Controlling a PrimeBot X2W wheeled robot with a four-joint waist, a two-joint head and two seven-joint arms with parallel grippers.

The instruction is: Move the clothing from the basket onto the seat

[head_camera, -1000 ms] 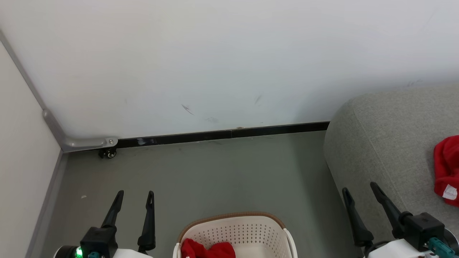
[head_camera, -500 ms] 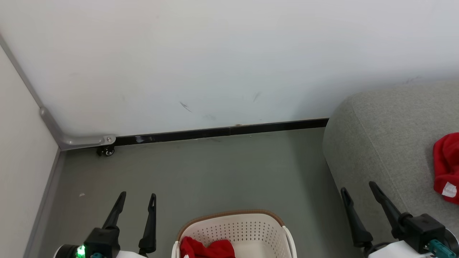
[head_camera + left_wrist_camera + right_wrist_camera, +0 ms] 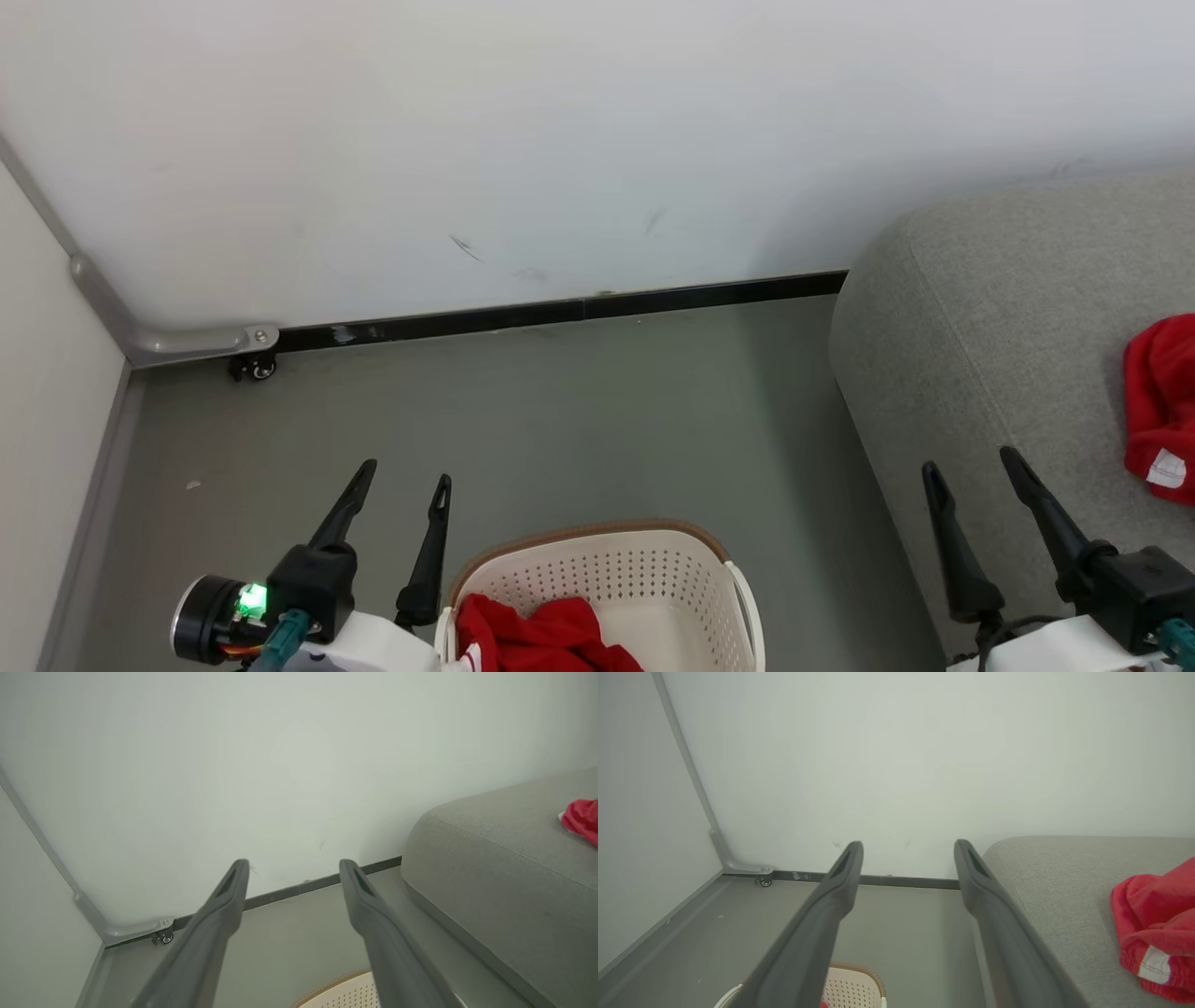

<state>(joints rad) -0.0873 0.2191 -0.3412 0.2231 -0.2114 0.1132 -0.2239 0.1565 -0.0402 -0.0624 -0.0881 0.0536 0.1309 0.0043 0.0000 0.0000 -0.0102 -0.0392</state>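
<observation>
The cream basket [image 3: 653,579] with a brown rim sits on the floor at the bottom centre, and red clothing [image 3: 541,635] lies bunched in its left part. A second piece of red clothing [image 3: 1158,401] with a white label rests on the grey seat [image 3: 990,317] at the right. My left gripper [image 3: 403,471] hangs open just left of the basket, above the floor. Open too, my right gripper [image 3: 971,459] hovers over the seat's left edge, empty. The left wrist view shows the basket rim [image 3: 336,984] under my fingers; the right wrist view shows the clothing [image 3: 1157,924] on the seat [image 3: 1064,882].
A white wall [image 3: 560,140] with a black skirting strip [image 3: 560,313] closes the back. A side panel [image 3: 37,392] stands at the left with a small caster [image 3: 250,367] in the corner. Grey floor [image 3: 560,420] stretches between wall, basket and seat.
The head view has tilted down a little, so wall, seat and basket sit higher. My left gripper has moved to the right, closer to the basket. Both grippers stay open.
</observation>
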